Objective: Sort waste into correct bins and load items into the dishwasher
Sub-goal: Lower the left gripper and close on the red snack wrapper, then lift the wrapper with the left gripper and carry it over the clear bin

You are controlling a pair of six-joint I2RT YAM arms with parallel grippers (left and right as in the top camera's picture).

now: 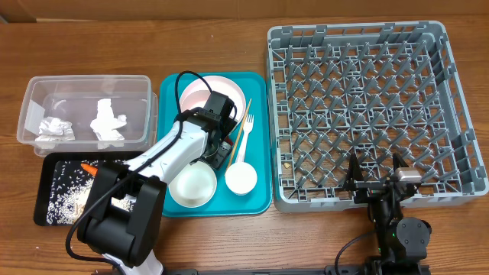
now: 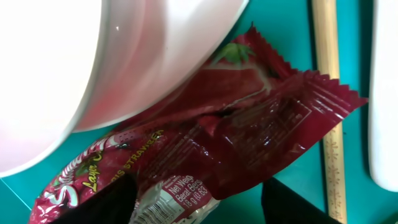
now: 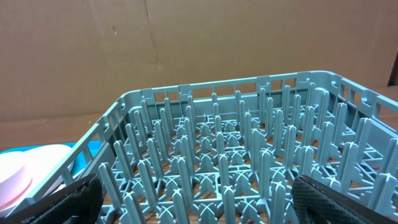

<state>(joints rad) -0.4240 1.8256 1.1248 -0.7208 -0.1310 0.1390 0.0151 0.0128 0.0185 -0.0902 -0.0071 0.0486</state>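
A shiny red snack wrapper [image 2: 236, 124] lies on the teal tray, partly tucked under the rounded side of a white dish [image 2: 93, 62]. My left gripper [image 2: 199, 211] is low over the wrapper's printed end. Its jaws are open and straddle that end, the left finger against it and the right one still apart. In the overhead view the left gripper [image 1: 220, 151] sits between the pink plate [image 1: 200, 93] and a white bowl [image 1: 192, 186]. My right gripper [image 1: 376, 172] hangs open over the near edge of the grey dishwasher rack [image 1: 367, 46], with nothing between its fingers.
A wooden chopstick [image 1: 238, 137], a white fork [image 1: 246, 131] and a small white cup [image 1: 241, 178] lie on the teal tray [image 1: 260, 200]. The clear tub [image 1: 46, 88] holds crumpled napkins [image 1: 105, 122]. The black tray [image 1: 46, 164] carries crumbs and a carrot [image 1: 89, 167].
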